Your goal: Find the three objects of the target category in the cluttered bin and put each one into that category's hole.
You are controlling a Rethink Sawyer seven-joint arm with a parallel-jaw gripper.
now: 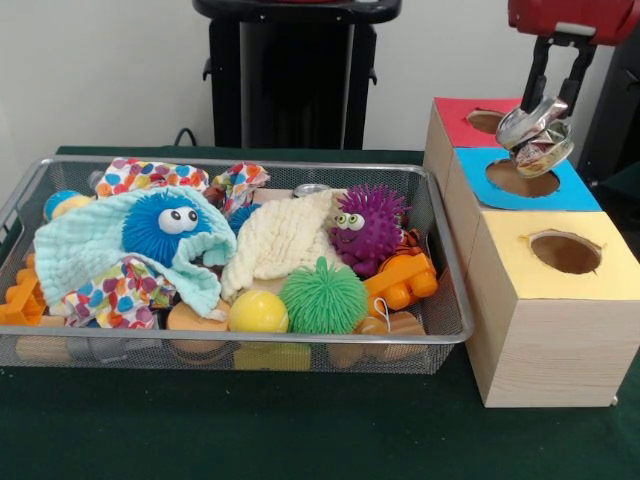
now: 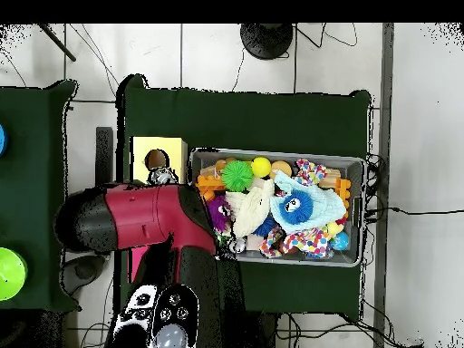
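In the front view my gripper point(image 1: 548, 115) hangs at the upper right, shut on a crushed silver can point(image 1: 536, 136). The can hovers over the back part of the yellow top of the wooden box, by the rim of its hole. Behind it are the blue-topped hole and then the red-topped hole point(image 1: 486, 121). Another silver can point(image 1: 312, 189) peeks out at the back of the wire bin point(image 1: 240, 163), half buried under cloth. In the overhead view the red arm point(image 2: 149, 217) hides the gripper and most of the box; only the yellow top point(image 2: 172, 148) shows.
The bin point(image 2: 272, 154) is packed with a blue fuzzy ball with eyes point(image 1: 165, 225), a purple spiky toy point(image 1: 368, 228), a green spiky ball point(image 1: 322, 296), a yellow ball point(image 1: 258, 312), orange blocks point(image 1: 402, 280) and cloths point(image 1: 275, 240). The dark green table point(image 1: 300, 430) surrounds it.
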